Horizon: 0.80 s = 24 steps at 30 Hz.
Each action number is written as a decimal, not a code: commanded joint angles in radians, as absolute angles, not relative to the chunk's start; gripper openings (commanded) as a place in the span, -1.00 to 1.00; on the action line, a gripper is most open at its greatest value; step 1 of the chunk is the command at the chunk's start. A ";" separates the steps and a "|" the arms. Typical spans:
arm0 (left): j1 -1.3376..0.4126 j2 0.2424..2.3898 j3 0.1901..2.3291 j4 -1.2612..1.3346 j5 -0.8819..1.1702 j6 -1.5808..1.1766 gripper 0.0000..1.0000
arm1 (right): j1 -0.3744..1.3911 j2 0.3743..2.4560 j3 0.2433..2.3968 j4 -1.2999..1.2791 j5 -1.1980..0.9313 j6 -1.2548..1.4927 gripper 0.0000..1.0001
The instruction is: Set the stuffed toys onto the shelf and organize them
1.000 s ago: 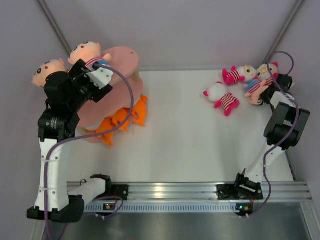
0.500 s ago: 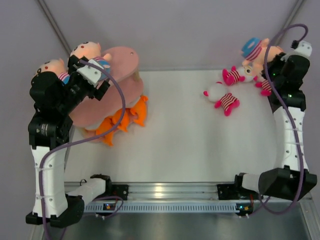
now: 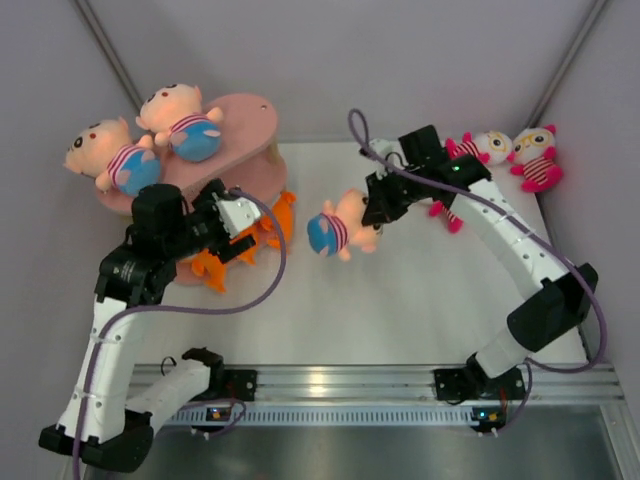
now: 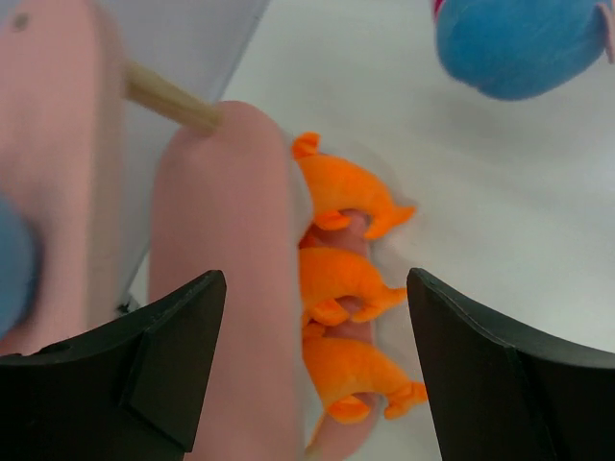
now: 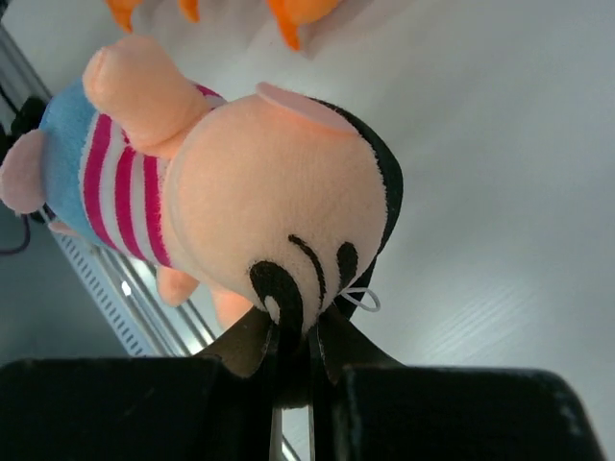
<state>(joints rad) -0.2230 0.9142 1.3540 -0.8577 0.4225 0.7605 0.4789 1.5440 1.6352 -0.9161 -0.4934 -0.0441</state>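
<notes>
Boy doll [image 3: 340, 228], head-pinched by right fingers [image 5: 252, 348], might slip short of the ten-o'clock shelf [image 3: 250, 115]; left fingers [image 4: 144, 365] gaped empty.

Bright, even light from overhead leaves only soft shadows on the white counter [image 3: 400, 300]. The rail [image 3: 320, 379] glints, and the shelf [image 4: 231, 288], close in the left wrist view, is blurred.

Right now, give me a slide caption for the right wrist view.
Right gripper pinching the striped-shirt boy doll by its head over the white table.
</notes>
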 commanded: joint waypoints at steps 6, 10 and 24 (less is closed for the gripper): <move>-0.636 0.890 1.215 -1.078 0.317 0.994 0.96 | 0.761 1.716 1.779 -1.031 -0.581 -0.091 -1.00; -0.690 0.894 1.200 -1.127 0.377 1.087 0.96 | 0.807 1.736 1.796 -0.997 -0.629 -0.087 -1.00; -0.718 0.969 1.259 -1.181 0.471 1.166 0.58 | 0.815 1.724 1.821 -0.956 -0.689 -0.112 -1.00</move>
